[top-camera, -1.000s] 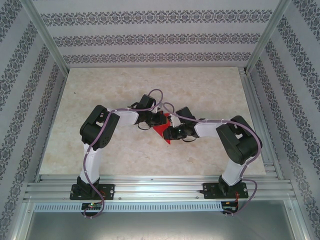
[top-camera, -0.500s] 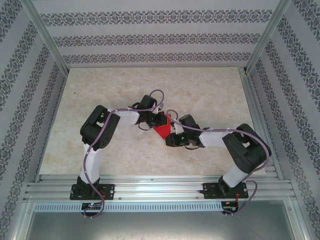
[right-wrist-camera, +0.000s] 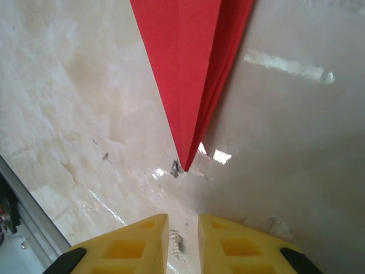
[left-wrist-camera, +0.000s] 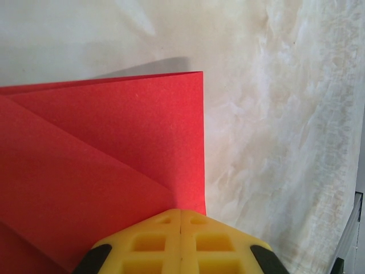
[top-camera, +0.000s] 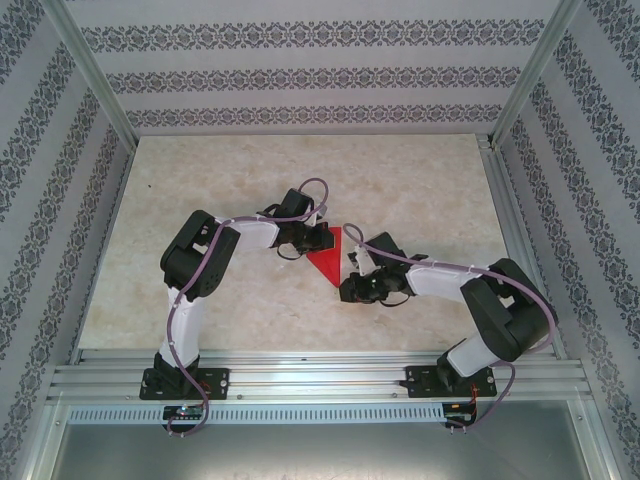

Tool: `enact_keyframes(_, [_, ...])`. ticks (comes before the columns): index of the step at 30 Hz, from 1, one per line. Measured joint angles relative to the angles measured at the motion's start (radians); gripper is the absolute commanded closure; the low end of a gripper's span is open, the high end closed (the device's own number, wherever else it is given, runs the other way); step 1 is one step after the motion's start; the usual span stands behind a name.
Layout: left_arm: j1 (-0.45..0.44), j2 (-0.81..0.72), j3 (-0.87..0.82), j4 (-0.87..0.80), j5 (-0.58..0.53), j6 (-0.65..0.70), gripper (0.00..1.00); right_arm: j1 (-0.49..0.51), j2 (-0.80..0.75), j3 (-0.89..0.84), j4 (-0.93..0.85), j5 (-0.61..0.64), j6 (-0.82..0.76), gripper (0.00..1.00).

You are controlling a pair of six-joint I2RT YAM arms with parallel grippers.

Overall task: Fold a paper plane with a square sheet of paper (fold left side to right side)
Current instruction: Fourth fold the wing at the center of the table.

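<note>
The red paper plane (top-camera: 326,257) lies mid-way across the surface (top-camera: 200,190), nose toward the near edge. The left hand (left-wrist-camera: 180,220), clenched, presses on its back corner. The right hand (right-wrist-camera: 182,222), slightly parted and empty, hangs just short of the nose. A clumsy nudge there could skid the paper or spring its loose layers open.

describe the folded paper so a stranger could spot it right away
On the pale marbled table, look mid-surface between the left claw and the right claw. There lies the folded paper, a flat triangle pointing toward the arm bases. It is the only bright red thing among black-and-white arms.
</note>
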Motion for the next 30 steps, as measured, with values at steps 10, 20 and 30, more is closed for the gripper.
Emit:
enact_keyframes(10, [0.0,0.0,0.005,-0.006,-0.006,0.0,0.98,-0.009,0.113,0.105,0.158,-0.044,0.016,0.8])
enact_keyframes(20, [0.0,0.0,0.037,-0.064,-0.014,0.022,0.89,-0.007,0.151,0.052,0.184,-0.006,0.023,0.81])
enact_keyframes(30, [0.037,-0.142,0.156,-0.251,-0.056,0.116,0.89,-0.001,0.146,0.04,0.204,0.01,0.027,0.82])
